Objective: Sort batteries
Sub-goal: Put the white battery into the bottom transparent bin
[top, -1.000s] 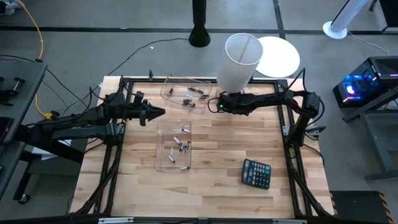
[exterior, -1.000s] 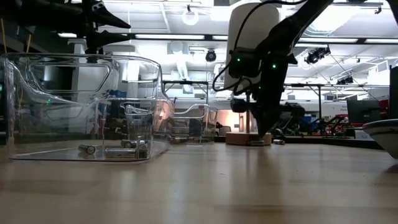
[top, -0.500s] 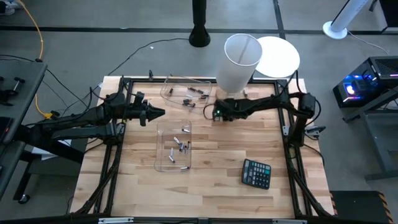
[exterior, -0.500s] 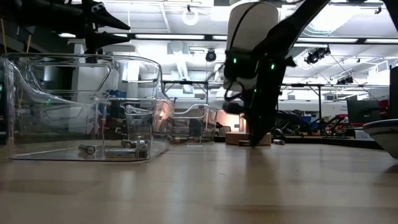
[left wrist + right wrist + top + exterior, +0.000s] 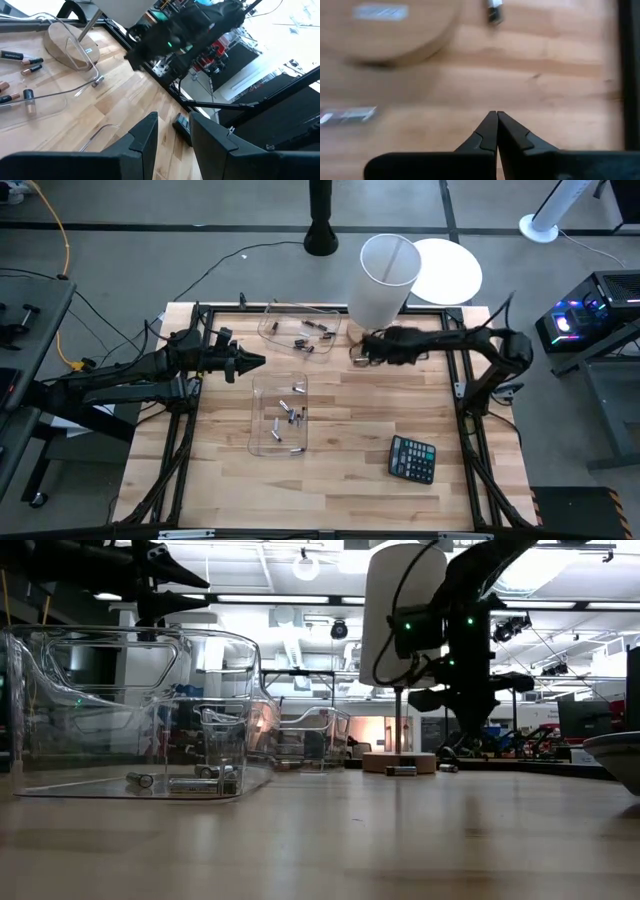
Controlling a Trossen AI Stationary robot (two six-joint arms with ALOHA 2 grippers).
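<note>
Change since earlier: my right end effector (image 5: 357,352) has pulled back from just in front of the white cylinder's (image 5: 383,278) base toward the right edge of the counter (image 5: 350,420) and risen; my left end effector (image 5: 258,360) has not shifted.

Right end effector: its fingers (image 5: 494,131) are pressed tip to tip with nothing between them. It hovers above the wood close to the cylinder's round wooden foot (image 5: 395,30).

Left end effector: parked well left of the cylinder, fingers (image 5: 145,135) parted and empty, pointing toward the near tray (image 5: 282,415).

Batteries: one group lies in the clear tray (image 5: 300,332) just left of the cylinder, another group of batteries (image 5: 290,420) in the near tray farther from it. Loose cells (image 5: 347,115) lie on the counter beside the cylinder's foot, one more (image 5: 495,12) just past it.

Step in hand, my judgement: picking a loose cell near the foot. I would spread the fingers first, line them across the cell's short axis, descend straight down until the tips straddle it, then close gently so it does not roll away.

Hard to make out: the loose cells are blurred in my right wrist view, so I cannot tell their size or type. The low view shows a cell (image 5: 402,770) by the foot only as a sliver. The calculator (image 5: 412,458) sits far from the cylinder, untouched.
</note>
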